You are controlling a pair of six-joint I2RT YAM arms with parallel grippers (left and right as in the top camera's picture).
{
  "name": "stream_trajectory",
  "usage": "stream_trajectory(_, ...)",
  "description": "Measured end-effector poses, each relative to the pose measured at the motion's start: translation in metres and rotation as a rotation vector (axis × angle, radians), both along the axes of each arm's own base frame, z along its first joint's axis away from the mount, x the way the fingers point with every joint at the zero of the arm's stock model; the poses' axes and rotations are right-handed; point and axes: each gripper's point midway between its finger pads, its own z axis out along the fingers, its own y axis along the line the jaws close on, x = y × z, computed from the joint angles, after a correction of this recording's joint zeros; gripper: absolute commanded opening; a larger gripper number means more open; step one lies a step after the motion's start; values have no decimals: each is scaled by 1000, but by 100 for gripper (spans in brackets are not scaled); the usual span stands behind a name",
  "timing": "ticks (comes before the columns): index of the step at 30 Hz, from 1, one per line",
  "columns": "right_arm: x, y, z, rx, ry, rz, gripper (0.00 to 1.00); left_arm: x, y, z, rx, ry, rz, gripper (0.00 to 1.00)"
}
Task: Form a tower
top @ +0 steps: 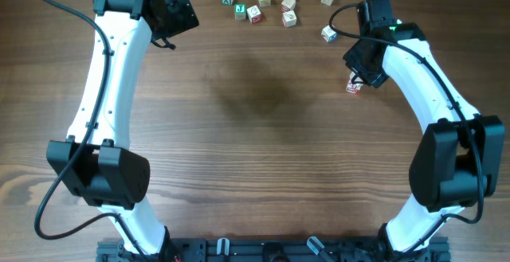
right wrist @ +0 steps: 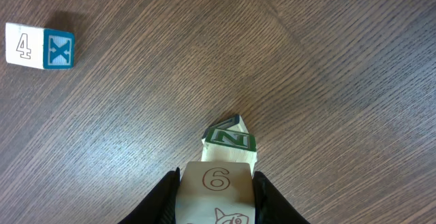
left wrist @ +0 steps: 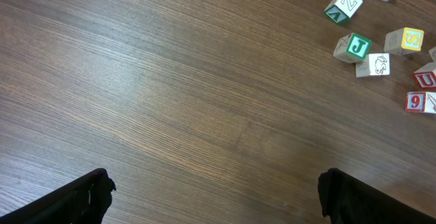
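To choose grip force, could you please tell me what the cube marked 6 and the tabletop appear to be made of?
Cube marked 6: probably bare pale wood, matte, with the numeral in thin brown lines. Tabletop: brown wood or wood-look laminate, low sheen, with long streaked grain; which of the two cannot be told.

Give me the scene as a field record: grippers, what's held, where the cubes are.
left gripper: open, empty, over bare table
right gripper: shut on the 6 cube
6 cube: cream face toward the wrist camera, clamped between both fingers
green N cube: just past the 6 cube; touching or not, cannot tell
4/X cube: alone on the table, well apart from the right gripper
loose cubes: cluster at the far table edge
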Motion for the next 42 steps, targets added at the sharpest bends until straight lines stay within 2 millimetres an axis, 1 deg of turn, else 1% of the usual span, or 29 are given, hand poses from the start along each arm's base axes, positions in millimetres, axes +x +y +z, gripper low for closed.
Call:
stream_trajectory(5, 0, 0, 0, 0, 0, 0, 33, 0, 0, 0, 0, 0, 0, 100)
stream_trajectory(6, 0, 0, 0, 0, 0, 0, 35, 0, 0, 0, 0, 0, 0, 100)
stream_trajectory(7, 0, 0, 0, 0, 0, 0, 36, 0, 0, 0, 0, 0, 0, 100)
stream_trajectory(14, 0, 0, 0, 0, -1, -4, 37, 0, 0, 0, 0, 0, 0, 100)
stream_trajectory(17, 0, -1, 0, -4, -2, -8, 50, 0, 0, 0, 0, 0, 0, 100)
stream_trajectory(22, 0, -2, 0, -7, -4, -17, 57, 0, 0, 0, 0, 0, 0, 100)
stream_trajectory(23, 0, -2, 0, -8, -4, -17, 76, 0, 0, 0, 0, 0, 0, 100)
stream_trajectory(24, 1, -2, 1, -9, -6, -17, 100, 0, 0, 0, 0, 0, 0, 100)
stream_trajectory(31, 3, 0, 1, 1, -13, -15, 100, 0, 0, 0, 0, 0, 0, 100)
stream_trajectory(36, 1, 11, -1, 61, 0, 19, 100, 0, 0, 0, 0, 0, 0, 100)
stream_trajectory(40, -2, 18, -2, 79, 19, 99, 100, 0, 0, 0, 0, 0, 0, 100)
stream_trajectory(42, -8, 19, -4, 86, 47, 102, 100, 0, 0, 0, 0, 0, 0, 100)
